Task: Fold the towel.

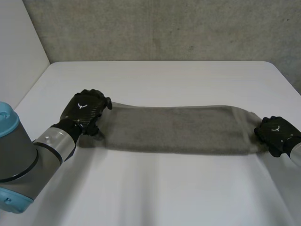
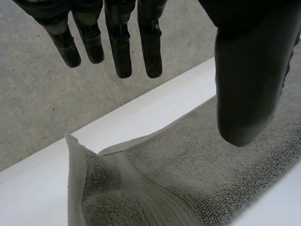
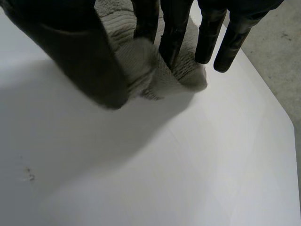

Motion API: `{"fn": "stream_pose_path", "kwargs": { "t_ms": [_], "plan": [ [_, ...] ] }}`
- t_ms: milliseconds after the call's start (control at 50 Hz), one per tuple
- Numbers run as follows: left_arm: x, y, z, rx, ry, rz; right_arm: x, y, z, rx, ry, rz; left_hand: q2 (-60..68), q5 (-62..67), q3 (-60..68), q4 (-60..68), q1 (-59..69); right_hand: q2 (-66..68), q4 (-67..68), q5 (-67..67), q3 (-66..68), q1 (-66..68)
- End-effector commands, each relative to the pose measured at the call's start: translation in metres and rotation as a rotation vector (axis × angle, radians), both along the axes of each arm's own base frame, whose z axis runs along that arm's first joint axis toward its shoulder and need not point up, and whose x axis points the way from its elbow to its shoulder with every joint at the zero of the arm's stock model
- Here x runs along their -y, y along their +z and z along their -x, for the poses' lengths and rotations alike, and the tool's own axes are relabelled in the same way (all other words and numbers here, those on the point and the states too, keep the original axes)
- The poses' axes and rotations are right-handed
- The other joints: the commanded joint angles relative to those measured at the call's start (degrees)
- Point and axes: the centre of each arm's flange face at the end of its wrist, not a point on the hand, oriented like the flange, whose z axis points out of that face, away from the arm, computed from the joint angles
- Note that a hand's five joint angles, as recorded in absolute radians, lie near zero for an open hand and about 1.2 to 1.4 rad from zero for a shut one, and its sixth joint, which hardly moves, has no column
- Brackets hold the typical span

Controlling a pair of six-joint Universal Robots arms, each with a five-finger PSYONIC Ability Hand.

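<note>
Lengthwise, the grey towel (image 1: 176,128) lies as a narrow folded strip across the tabletop (image 1: 160,188); left hand (image 1: 84,109) spread above one end, right hand (image 1: 276,133) pinching the other.

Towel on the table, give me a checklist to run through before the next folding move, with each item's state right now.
1. The towel lies spread long on the table: ok.
2. The right hand pinches the right end between thumb and fingers: ok.
3. The left hand grips the left end: not ok, its fingers are straight above the cloth.
4. Left end lies flat: not ok, an edge stands up.
5. Right pinch catches the whole end: cannot tell.
</note>
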Motion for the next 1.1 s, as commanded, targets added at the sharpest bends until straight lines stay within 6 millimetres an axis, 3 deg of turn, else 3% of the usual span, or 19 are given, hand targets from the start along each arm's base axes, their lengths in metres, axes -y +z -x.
{"fn": "stream_pose_path", "kwargs": {
  "t_ms": [20,120,220,320,500,540,560,600,620,680,700,720,760,820,860,880,920,980,1100],
  "plan": [
    [0.0,0.001,0.0,0.0,0.001,0.001,0.004,0.002,0.0,-0.011,0.001,0.031,-2.58,-0.21,-2.77,-3.11,-3.21,17.74,-4.37,12.07,-2.66,11.66],
    [0.0,0.001,-0.001,0.0,0.003,0.001,0.011,0.011,0.01,-0.022,-0.034,0.063,-2.58,-0.21,-2.77,-3.11,-3.21,17.74,-4.37,12.07,-2.66,11.66],
    [0.001,0.001,-0.002,-0.001,0.006,0.003,0.022,0.029,0.038,-0.047,-0.101,0.125,-2.58,-0.21,-2.77,-3.11,-3.21,17.74,-4.37,12.07,-2.66,11.66],
    [0.001,0.002,-0.002,-0.002,0.007,0.006,0.042,0.063,0.066,-0.086,-0.166,0.241,-2.58,-0.21,-2.77,-3.11,-3.21,17.74,-4.37,12.07,-2.66,11.66],
    [0.003,0.002,-0.005,0.001,0.03,0.007,0.043,0.111,0.052,-0.147,-0.111,0.396,-2.75,-0.37,-2.77,-3.11,-3.38,17.74,-4.37,12.07,-2.66,11.66],
    [0.004,0.002,-0.005,0.001,0.031,0.007,0.035,0.124,0.011,-0.137,-0.001,0.451,-2.75,-0.37,-2.77,-3.11,-3.38,17.74,-4.37,12.07,-2.66,11.66],
    [0.005,0.002,-0.005,-0.001,0.035,0.009,0.035,0.124,0.01,-0.137,0.0,0.451,-2.75,-0.37,-2.77,-3.11,-3.38,17.74,-4.37,12.07,-2.66,11.66],
    [0.005,0.002,-0.005,-0.001,0.035,0.014,0.02,0.134,-0.043,-0.111,0.138,0.495,-2.75,-0.37,-2.77,-3.11,-3.38,17.74,-4.37,12.07,-2.66,11.66],
    [0.006,0.002,-0.006,-0.002,0.038,0.017,0.02,0.134,-0.043,-0.111,0.139,0.495,-2.75,-0.37,-2.77,-3.11,-3.38,17.74,-4.37,12.07,-2.66,11.66],
    [0.007,0.003,-0.007,-0.002,0.044,0.018,0.002,0.138,-0.09,-0.083,0.254,0.522,-2.75,-0.37,-2.77,-3.11,-3.38,17.74,-4.37,12.07,-2.66,11.66],
    [0.007,0.002,-0.007,-0.002,0.044,0.018,-0.007,0.137,-0.112,-0.071,0.301,0.525,-2.75,-0.37,-2.77,-3.11,-3.38,17.74,-4.37,12.07,-2.66,11.66],
    [0.007,0.002,-0.007,-0.002,0.044,0.018,-0.007,0.137,-0.112,-0.071,0.301,0.525,-2.75,-0.37,-2.77,-3.11,-3.38,17.74,-4.37,12.07,-2.66,11.66],
    [0.008,0.003,-0.008,-0.002,0.048,0.02,-0.029,0.131,-0.166,-0.039,0.422,0.535,-2.75,-0.37,-2.77,-3.11,-3.38,17.74,-4.37,12.07,-2.66,11.66],
    [0.009,0.003,-0.009,-0.002,0.062,0.021,-0.04,0.126,-0.189,-0.025,0.479,0.533,-2.75,-0.37,-2.77,-3.11,-3.38,17.74,-4.37,12.07,-2.66,11.66],
    [0.01,0.003,-0.01,-0.002,0.074,0.025,-0.062,0.108,-0.231,-0.002,0.589,0.514,-2.92,-0.54,-2.77,-3.11,-3.54,17.74,-4.37,12.07,-2.66,11.66],
    [0.01,0.003,-0.01,-0.002,0.074,0.025,-0.062,0.108,-0.232,-0.002,0.589,0.514,-2.92,-0.54,-2.77,-3.11,-3.54,17.74,-4.37,12.07,-2.66,11.66],
    [0.01,0.004,-0.01,-0.002,0.076,0.026,-0.073,0.085,-0.26,0.009,0.664,0.488,-2.92,-0.54,-2.77,-3.11,-3.54,17.74,-4.37,12.07,-2.66,11.66],
    [0.01,0.004,-0.01,-0.002,0.076,0.026,-0.087,0.064,-0.283,0.018,0.73,0.459,-2.92,-0.54,-2.77,-3.11,-3.54,17.74,-4.37,12.07,-2.66,11.66],
    [0.01,0.004,-0.011,-0.003,0.077,0.029,-0.109,0.032,-0.301,0.016,0.81,0.404,-2.92,-0.54,-2.77,-3.11,-3.54,17.74,-4.37,12.07,-2.66,11.66]
  ]
}}
